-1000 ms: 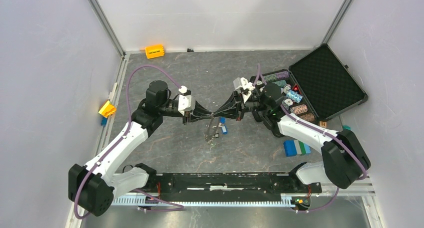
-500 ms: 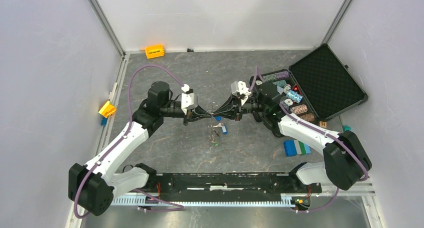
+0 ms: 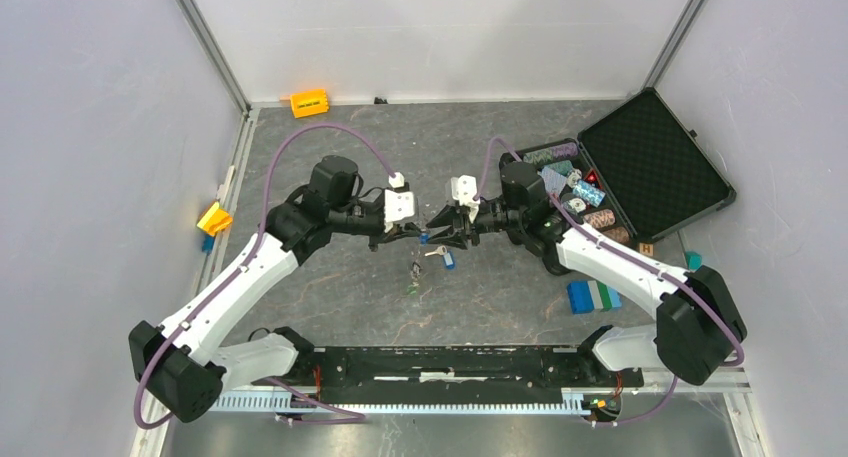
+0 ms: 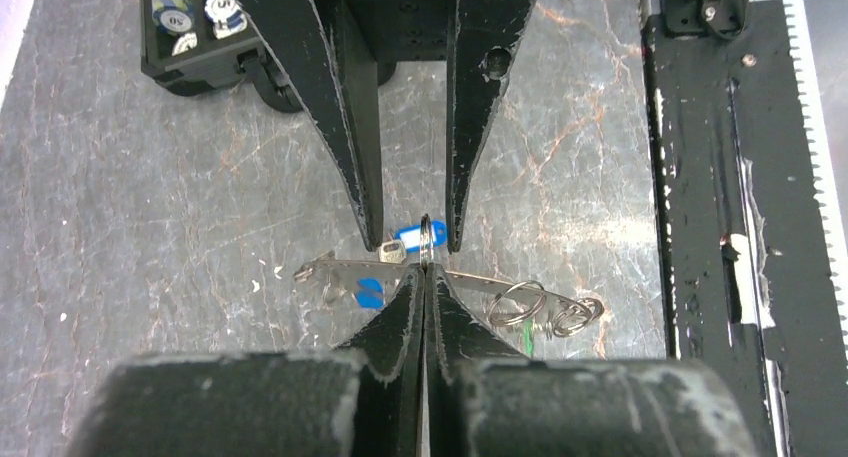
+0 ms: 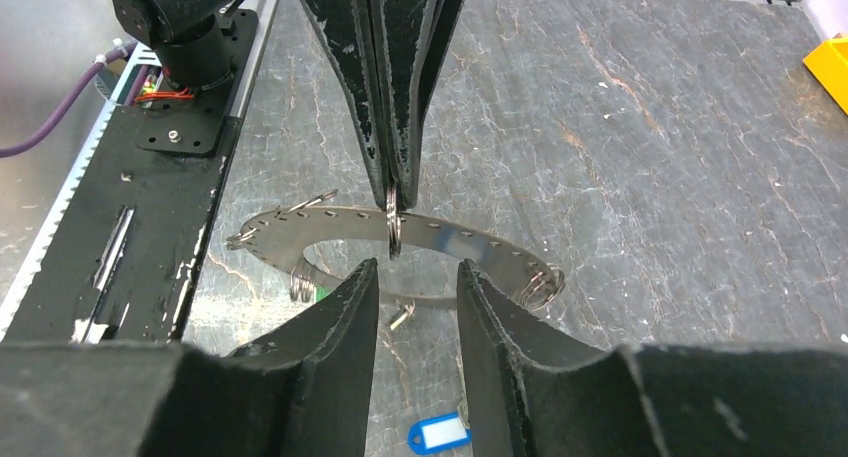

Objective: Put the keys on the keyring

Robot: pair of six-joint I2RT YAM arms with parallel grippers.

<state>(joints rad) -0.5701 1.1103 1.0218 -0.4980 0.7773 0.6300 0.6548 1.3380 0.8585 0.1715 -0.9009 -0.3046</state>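
Your two claws meet tip to tip above a grey marbled table [image 3: 330, 167], with the keyring hanging between them.
On the outer side of your right claw [image 5: 416, 267] stands an open black case [image 3: 655, 162]. Your left claw [image 4: 424, 277] is clenched, its fingertips pressed together on a small wire split ring at the upper rim of the large, thin, silvery-grey metal keyring [image 5: 470, 245], a flat band pierced with holes that dangles below it. Your right claw faces it, released, its fingers spread either side of that pinched spot and grasping nothing. Small wire split rings [image 4: 520, 302] hang on the band. On the table just beneath the right claw lies a small silver key with a blue plastic tag [image 4: 410, 239]. A second blue tag [image 4: 368, 292] shows beside it, under the band.
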